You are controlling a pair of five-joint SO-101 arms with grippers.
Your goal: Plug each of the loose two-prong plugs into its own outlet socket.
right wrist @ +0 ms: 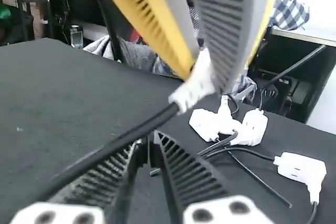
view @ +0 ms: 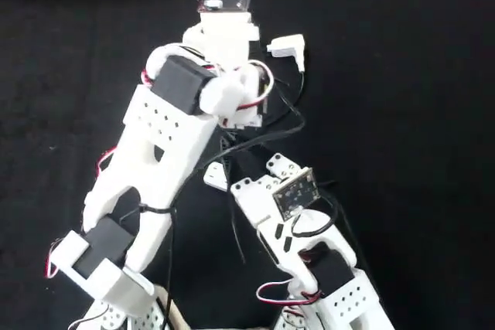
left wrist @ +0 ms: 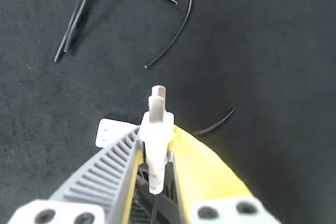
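The white two-prong plug (left wrist: 156, 129) is sitting in the left gripper (left wrist: 155, 134), whose grey and yellow jaws are gripping its body from both sides, so that the two metal prongs are sticking out past the fingertips over the black worktop (view: 418, 113). From the right wrist view the same plug (right wrist: 195, 85) is hanging above the cloth, and its black cable (right wrist: 105, 153) is running down from it, crossing in front of one ribbed finger of the right gripper (right wrist: 150, 148). The right jaws are shut, and I cannot tell whether they are pinching the cable. A small white outlet block (left wrist: 107, 132) is lying flat on the cloth just beside the left jaws. Farther off, a cluster of white outlet blocks (right wrist: 226, 124) is resting on the worktop with black leads trailing from it, and another white block (right wrist: 302, 169) is lying apart from that cluster. In the high view the left arm is stretching from the near left toward the far middle, the right arm is sitting at the near right, and a white block (view: 288, 45) with a black lead is lying at the far side. Loose black wires (left wrist: 173, 35) are curling across the cloth.
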